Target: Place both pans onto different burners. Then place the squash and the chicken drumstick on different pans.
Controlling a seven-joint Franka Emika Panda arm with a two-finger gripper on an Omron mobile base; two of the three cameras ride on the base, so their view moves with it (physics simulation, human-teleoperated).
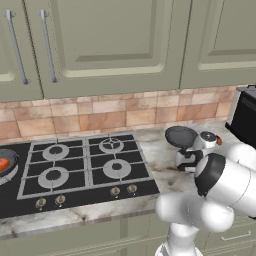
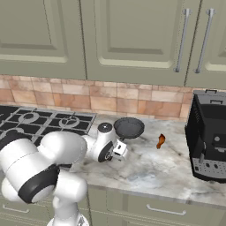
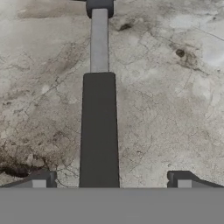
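Pan (image 2: pixel 129 127) on marble counter (image 2: pixel 176 167) beside cooktop (image 1: pixel 85 165)

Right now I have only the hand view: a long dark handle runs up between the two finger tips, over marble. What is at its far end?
Observer: A round black pan. It sits on the counter to the right of the cooktop, not on a burner.
Operator: Where is the other pan?
Observer: At the left edge of the left base view, the second pan sits on the left end of the cooktop with the squash in it.
Operator: And the drumstick?
Observer: The chicken drumstick lies on the counter, between the pan and the black coffee machine.
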